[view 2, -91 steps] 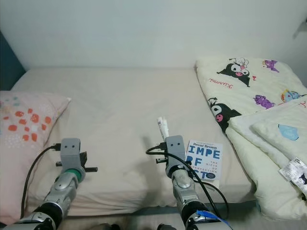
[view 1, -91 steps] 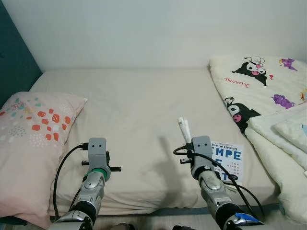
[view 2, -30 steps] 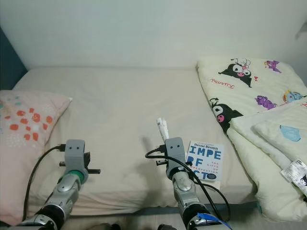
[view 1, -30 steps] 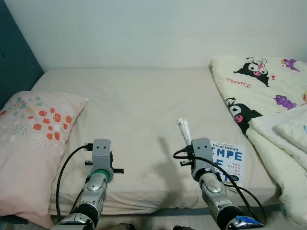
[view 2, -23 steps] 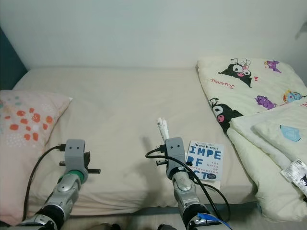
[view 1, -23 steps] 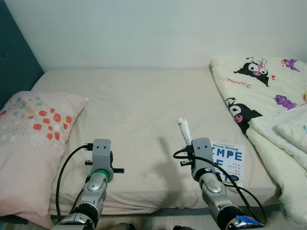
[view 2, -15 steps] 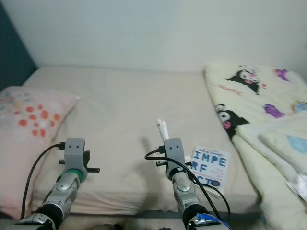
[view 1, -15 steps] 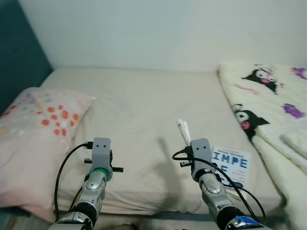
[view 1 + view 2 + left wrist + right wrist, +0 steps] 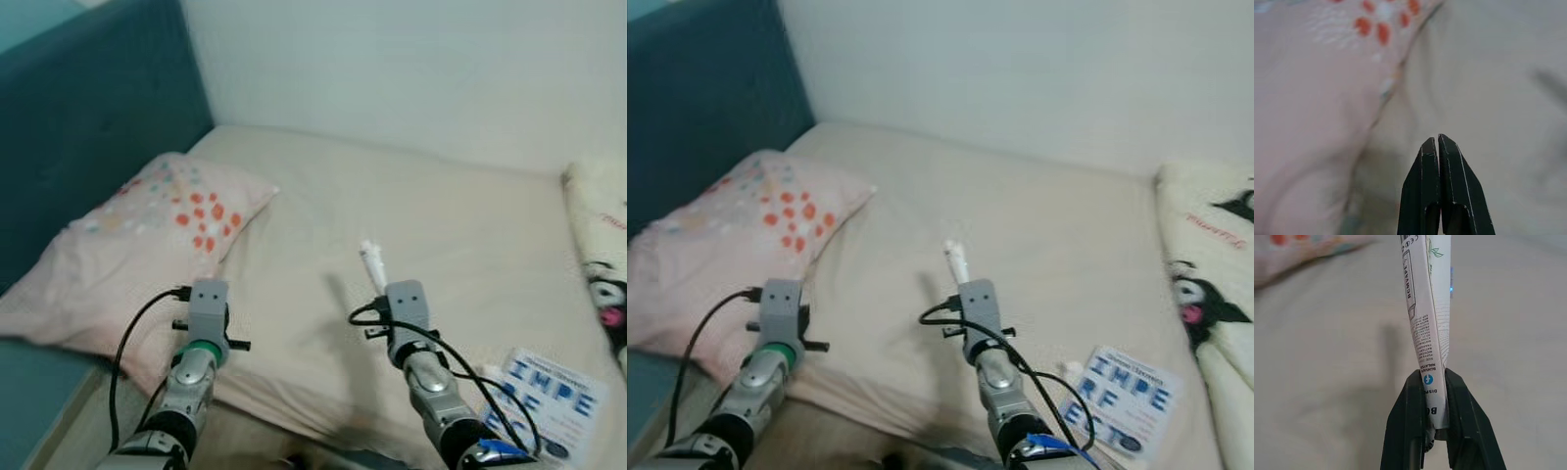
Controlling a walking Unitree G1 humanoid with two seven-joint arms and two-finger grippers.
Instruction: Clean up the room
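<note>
My right gripper is shut on a white cardboard vape box with printed text, which stands up from its fingers over the beige bed; the box rises above the right wrist. My left gripper is shut with nothing in it, hovering near the pillow's edge; its wrist is at the lower left. A book with blue letters lies on the bed at the lower right.
A pink pillow with red and orange spots lies on the left of the bed. A teal headboard stands behind it. A cartoon-print comforter covers the right edge. White wall behind.
The whole view has swung left: pillow and headboard now take up more of the frame, comforter and book slid right. Both grippers hold as before, box still held.
</note>
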